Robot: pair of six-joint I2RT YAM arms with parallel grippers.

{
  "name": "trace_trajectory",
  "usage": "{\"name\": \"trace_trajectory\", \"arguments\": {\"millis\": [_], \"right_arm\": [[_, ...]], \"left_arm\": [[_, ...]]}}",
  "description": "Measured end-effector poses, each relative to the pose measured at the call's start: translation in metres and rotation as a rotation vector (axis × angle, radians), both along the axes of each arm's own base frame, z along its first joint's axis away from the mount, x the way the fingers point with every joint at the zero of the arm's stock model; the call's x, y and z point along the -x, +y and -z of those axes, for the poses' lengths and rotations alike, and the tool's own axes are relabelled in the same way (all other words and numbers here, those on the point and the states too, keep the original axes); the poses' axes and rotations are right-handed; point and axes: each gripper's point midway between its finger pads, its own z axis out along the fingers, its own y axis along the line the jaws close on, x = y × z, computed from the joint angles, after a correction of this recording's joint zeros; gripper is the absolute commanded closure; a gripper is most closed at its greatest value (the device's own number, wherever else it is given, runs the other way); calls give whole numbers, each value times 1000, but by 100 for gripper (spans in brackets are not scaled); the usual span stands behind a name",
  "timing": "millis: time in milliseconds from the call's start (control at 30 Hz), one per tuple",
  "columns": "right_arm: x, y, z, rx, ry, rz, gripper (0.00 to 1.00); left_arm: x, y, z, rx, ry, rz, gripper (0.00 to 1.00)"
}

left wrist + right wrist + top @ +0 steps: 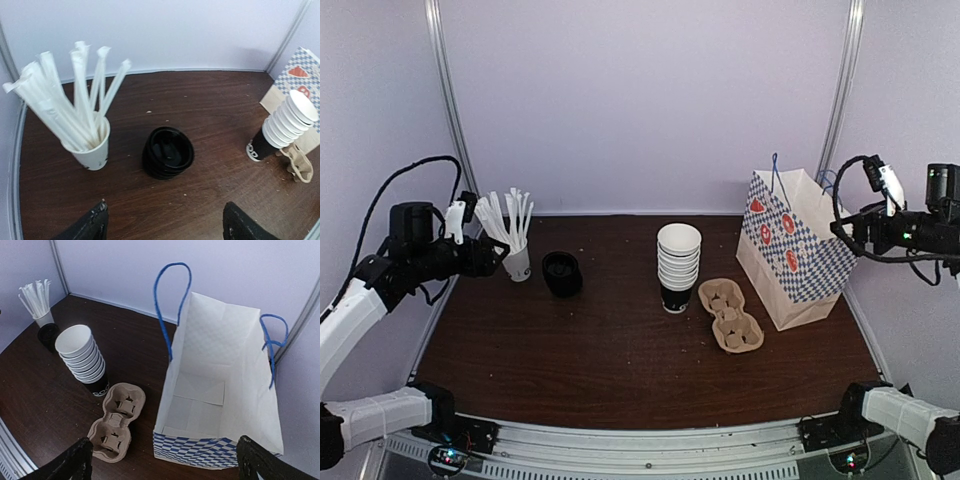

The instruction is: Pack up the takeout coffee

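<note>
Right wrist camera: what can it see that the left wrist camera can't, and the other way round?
Only the right wrist view looks down into the paper bag, which is empty, and shows the right hand. Only the left wrist view shows the left hand. Both show the cup of white sticks, the black lids, the stack of cups, the cardboard cup tray, the bag's checked outside and the brown table.

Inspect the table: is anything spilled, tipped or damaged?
Nothing is spilled or tipped. The cup stack, black lids, straw cup and open bag stand upright; the carrier lies flat. Only pale specks dot the table.
</note>
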Motion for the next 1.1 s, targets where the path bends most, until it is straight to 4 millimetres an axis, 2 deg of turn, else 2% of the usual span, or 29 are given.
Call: {"name": "trace_trajectory", "arguments": {"millis": [167,267,367,500,533,567,600,733,867,1000,1100], "right_arm": [[17,39,7,-51,34,-253,13],[23,69,7,-63,69,-417,20],[25,101,0,-38,82,-574,33],[16,148,-4,19,104,-754,44],[14,158,-1,34,110,-784,45],[10,168,2,53,118,-806,47],[5,175,6,70,125,-818,49],[-24,210,21,142,165,-838,58],[-58,249,46,215,207,-847,59],[-71,280,76,307,259,-860,62],[-80,296,84,343,267,-859,63]], "left_arm": [[10,-44,-30,23,-34,187,25],[16,-78,-38,11,-26,315,28],[22,-113,-27,-25,23,440,28],[24,-153,12,-70,142,561,26],[23,-158,25,-79,178,571,24],[20,-162,37,-85,207,575,13],[16,-166,47,-86,233,574,9],[2,-177,74,-55,315,541,8],[-1,-186,74,26,335,497,10],[4,-193,72,106,348,474,10],[12,-201,72,151,374,490,11]]}}
